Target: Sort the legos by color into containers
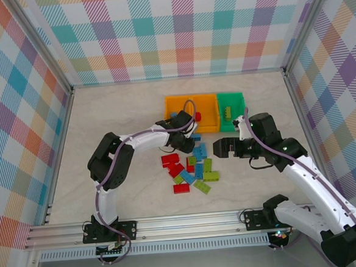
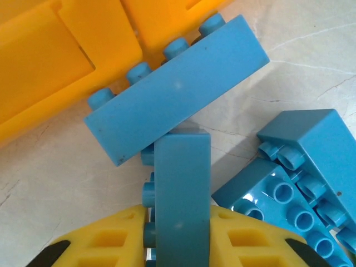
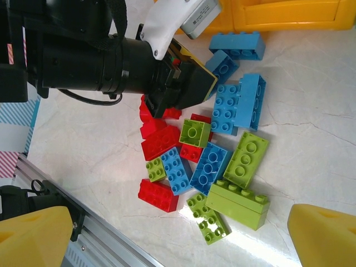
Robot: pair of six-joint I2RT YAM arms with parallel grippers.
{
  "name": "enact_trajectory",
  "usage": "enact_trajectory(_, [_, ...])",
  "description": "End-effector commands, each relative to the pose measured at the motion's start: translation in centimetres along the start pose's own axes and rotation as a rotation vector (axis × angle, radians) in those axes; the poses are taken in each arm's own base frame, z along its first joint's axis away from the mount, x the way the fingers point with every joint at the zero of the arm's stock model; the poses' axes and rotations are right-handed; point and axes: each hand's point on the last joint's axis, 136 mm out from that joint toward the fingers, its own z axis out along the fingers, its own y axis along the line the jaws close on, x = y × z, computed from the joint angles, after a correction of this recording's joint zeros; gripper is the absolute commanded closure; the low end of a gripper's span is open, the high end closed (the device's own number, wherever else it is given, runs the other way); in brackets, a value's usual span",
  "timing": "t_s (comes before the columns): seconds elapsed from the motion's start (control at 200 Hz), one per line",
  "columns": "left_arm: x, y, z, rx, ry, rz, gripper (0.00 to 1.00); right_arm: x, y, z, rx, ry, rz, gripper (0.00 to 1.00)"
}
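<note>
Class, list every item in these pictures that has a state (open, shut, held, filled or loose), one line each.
left gripper: shut on a blue brick
right gripper: open, holding nothing
green bin: open-topped, a lime brick inside
orange bins: open-topped, a red brick inside
loose bricks: unsorted, lying on the table

We find no text, number, brand or sign that we can read. The studs of the legos (image 3: 225,108) look plain to us, and the walls of the containers (image 1: 188,98) show only plain colour. The pale housing (image 3: 197,14) on the left arm is too blurred for us to tell any marking.
</note>
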Motion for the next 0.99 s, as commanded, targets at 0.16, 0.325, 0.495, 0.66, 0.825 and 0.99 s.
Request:
enact_trajectory(0.16, [-1.6, -1.8, -5.5, 0.067, -0.092, 0.031, 0.8, -0.8, 0.7, -0.8, -0.019, -0.044, 0.012, 0.0])
enact_trajectory(0.325, [-4.9, -0.6, -11.0, -0.01, -0.236, 0.039, 0.8, -1.3, 0.7, -1.3, -0.009, -0.081, 0.01, 0.0])
enact_trajectory(0.495, [-9.6, 4.7, -12.9, -0.198, -0.356, -0.05, 0.8, -1.5, 0.5, -1.3, 0.003, -0.091, 0.012, 0.0])
enact_trajectory(0.66, [-12.8, 7.9, -11.0, -0.246, -0.365, -0.135, 0.78, -1.4, 0.3, -1.6, 0.01, -0.102, 0.024, 0.0])
enact_trajectory(0.825, [-14.7, 9.0, -8.7, -0.244, -0.364, -0.171, 0.73, -1.1, 0.2, -2.0, 0.018, -0.108, 0.036, 0.0])
enact_trajectory(0.99, [-15.2, 9.7, -7.4, -0.243, -0.344, -0.199, 0.69, -0.7, 0.0, -2.2, 0.023, -0.104, 0.043, 0.0])
